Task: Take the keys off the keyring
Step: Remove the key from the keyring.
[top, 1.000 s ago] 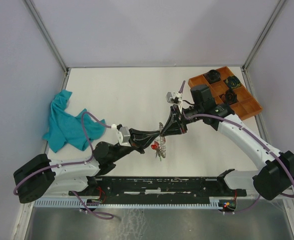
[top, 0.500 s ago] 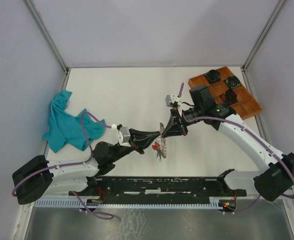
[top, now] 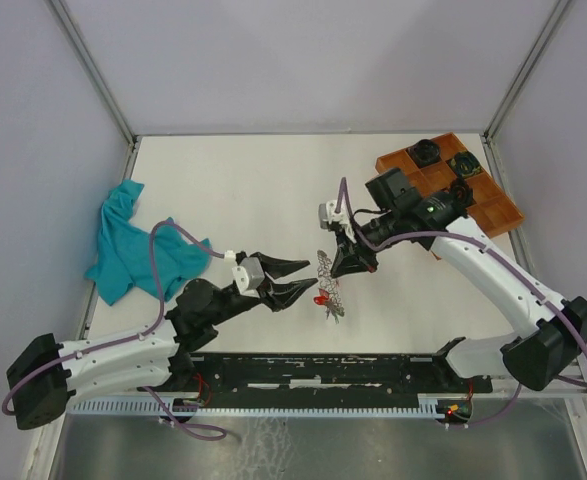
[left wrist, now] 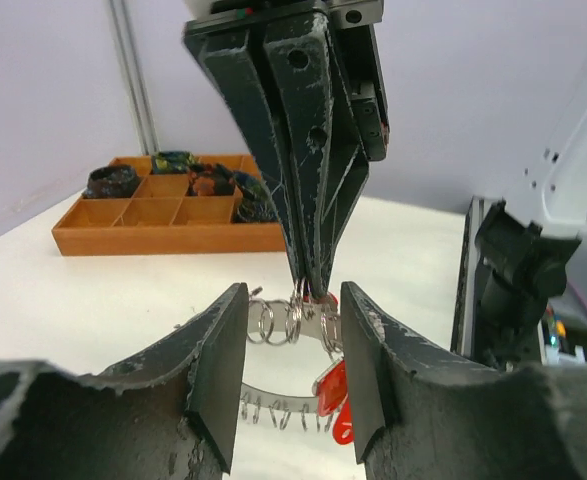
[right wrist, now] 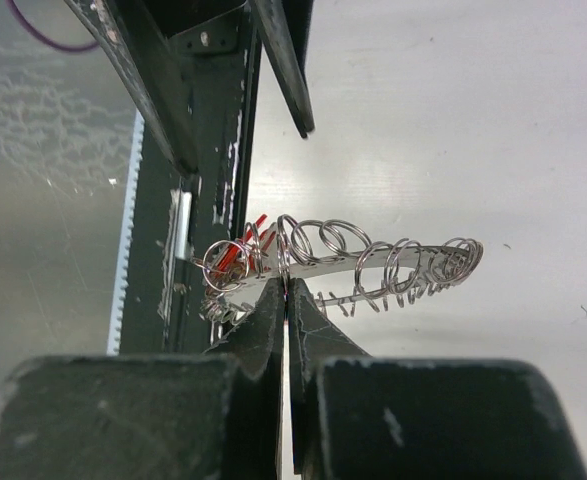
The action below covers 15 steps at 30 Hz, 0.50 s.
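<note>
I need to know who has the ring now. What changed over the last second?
The left gripper released its grip at the keyring and opened in place. The right gripper still clamps the keyring and now holds it alone, with the keys still hanging from it. The teal cloth and the orange tray stayed put.
</note>
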Each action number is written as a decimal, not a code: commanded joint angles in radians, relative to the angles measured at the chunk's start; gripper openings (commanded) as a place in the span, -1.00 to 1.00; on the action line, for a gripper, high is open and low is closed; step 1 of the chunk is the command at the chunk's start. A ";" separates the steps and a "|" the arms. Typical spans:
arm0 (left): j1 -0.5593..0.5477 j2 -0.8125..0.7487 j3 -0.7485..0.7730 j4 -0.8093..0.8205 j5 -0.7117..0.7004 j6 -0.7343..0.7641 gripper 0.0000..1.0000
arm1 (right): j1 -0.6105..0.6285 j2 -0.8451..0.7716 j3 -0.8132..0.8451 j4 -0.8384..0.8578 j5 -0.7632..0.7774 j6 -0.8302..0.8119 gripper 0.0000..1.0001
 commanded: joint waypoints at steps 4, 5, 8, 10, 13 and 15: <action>0.001 0.019 0.125 -0.311 0.133 0.193 -0.03 | 0.129 0.071 0.157 -0.232 0.267 -0.220 -0.99; 0.000 0.031 0.124 -0.293 0.133 0.188 -0.04 | 0.138 0.082 0.175 -0.252 0.290 -0.229 -0.99; 0.000 0.068 0.116 -0.240 0.144 0.163 -0.15 | 0.158 0.108 0.230 -0.300 0.353 -0.247 -0.99; 0.000 0.090 0.106 -0.192 0.140 0.140 -0.20 | 0.174 0.124 0.259 -0.328 0.383 -0.259 -0.99; -0.002 0.115 0.082 -0.101 0.119 0.105 -0.23 | 0.199 0.141 0.285 -0.352 0.422 -0.265 -0.99; -0.001 0.128 0.068 -0.036 0.099 0.084 -0.24 | 0.210 0.154 0.300 -0.362 0.436 -0.266 -0.99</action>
